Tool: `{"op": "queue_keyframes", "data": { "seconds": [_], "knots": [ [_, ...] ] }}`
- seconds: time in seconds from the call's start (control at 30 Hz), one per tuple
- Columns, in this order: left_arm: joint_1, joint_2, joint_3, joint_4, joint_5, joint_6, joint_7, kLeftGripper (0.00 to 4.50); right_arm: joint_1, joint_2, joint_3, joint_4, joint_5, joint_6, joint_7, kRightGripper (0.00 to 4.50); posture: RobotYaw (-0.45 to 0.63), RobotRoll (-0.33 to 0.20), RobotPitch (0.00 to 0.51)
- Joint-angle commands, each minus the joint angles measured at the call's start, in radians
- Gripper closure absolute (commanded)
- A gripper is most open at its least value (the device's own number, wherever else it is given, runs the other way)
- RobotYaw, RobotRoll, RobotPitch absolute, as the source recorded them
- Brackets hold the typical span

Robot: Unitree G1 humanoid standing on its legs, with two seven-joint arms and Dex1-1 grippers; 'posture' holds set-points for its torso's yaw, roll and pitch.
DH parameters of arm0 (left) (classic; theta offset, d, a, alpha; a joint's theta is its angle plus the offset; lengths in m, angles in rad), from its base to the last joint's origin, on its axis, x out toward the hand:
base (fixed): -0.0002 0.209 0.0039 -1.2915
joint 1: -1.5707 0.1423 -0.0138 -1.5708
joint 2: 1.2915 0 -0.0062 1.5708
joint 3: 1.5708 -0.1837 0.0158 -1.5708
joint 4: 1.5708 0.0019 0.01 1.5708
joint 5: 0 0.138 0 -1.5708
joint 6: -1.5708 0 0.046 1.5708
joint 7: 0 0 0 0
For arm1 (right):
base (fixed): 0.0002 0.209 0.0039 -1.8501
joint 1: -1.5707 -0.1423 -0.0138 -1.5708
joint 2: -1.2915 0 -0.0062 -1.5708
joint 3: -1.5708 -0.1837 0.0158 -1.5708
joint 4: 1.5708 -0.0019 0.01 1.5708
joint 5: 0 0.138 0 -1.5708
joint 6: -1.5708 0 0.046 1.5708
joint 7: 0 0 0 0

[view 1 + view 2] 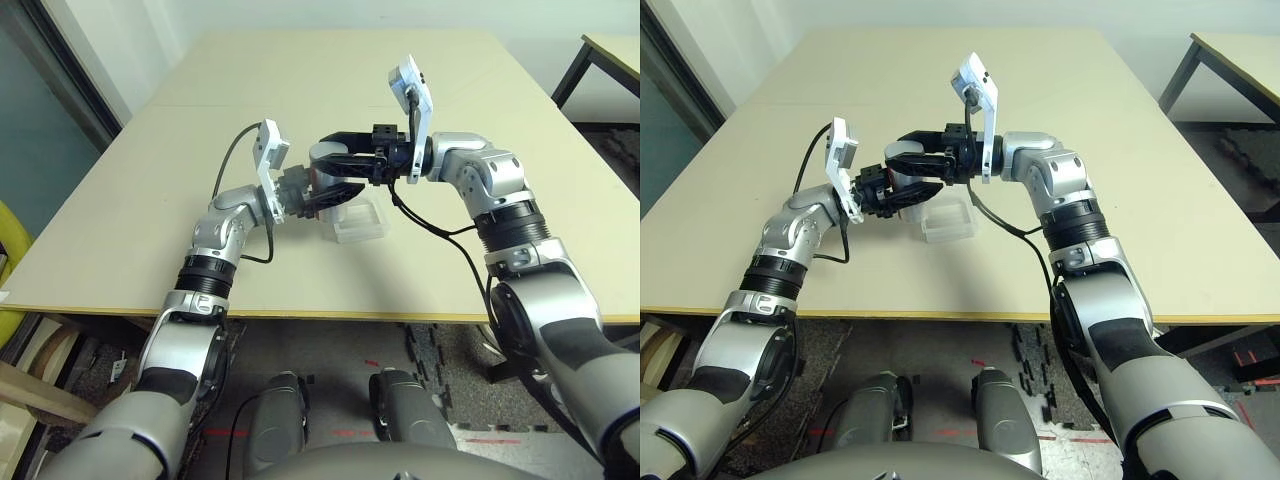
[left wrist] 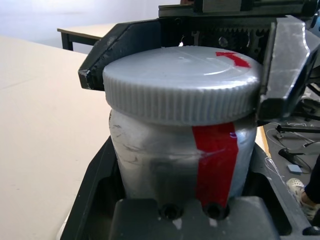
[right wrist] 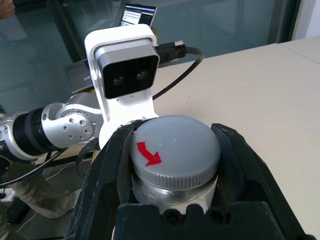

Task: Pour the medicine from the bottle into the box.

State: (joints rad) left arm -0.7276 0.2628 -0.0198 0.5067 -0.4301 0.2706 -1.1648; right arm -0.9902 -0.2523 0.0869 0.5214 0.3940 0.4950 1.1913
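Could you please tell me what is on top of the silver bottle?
A grey ribbed screw cap with a red arrow mark sits on the bottle. The cap covers the bottle's mouth, so the contents cannot be seen.

Left gripper (image 1: 908,193): closed, beyond tabletop's near edge
Right gripper (image 3: 175,152): closed, pointing left
Forearms: angled inward

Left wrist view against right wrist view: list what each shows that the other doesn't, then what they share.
Only the left wrist view: the red stripe down the bottle's side, and a second table beyond.
Only the right wrist view: a laptop and the white camera mount on the left arm.
Both: the bottle, its grey ridged cap with a red mark on top, and the right gripper's fingers around the cap.
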Motion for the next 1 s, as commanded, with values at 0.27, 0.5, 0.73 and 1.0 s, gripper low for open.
{"op": "queue_keyframes", "data": {
  "seconds": [0.27, 0.5, 0.73, 1.0],
  "knots": [
    [-0.020, 0.035, 0.021, -0.052, -0.049, 0.132, -0.093, 1.69, -0.053, -0.002, -0.002, 0.063, 0.076, -0.087, 0.365, 1.92, -0.17, 0.000, 0.056],
    [-0.003, 0.035, 0.019, -0.093, -0.056, 0.163, -0.096, 1.69, -0.109, 0.045, -0.046, 0.197, 0.046, -0.173, 0.343, 1.20, -0.15, 0.000, 0.055],
    [0.019, 0.037, 0.010, -0.121, -0.060, 0.178, -0.096, 1.69, -0.127, 0.047, -0.076, 0.264, 0.029, -0.190, 0.307, 0.00, -0.15, 0.000, 0.054],
    [0.006, 0.030, 0.006, -0.094, -0.044, 0.149, -0.087, 1.69, -0.119, 0.035, -0.077, 0.255, 0.022, -0.184, 0.296, 0.00, -0.16, 0.000, 0.046]
  ]
}}
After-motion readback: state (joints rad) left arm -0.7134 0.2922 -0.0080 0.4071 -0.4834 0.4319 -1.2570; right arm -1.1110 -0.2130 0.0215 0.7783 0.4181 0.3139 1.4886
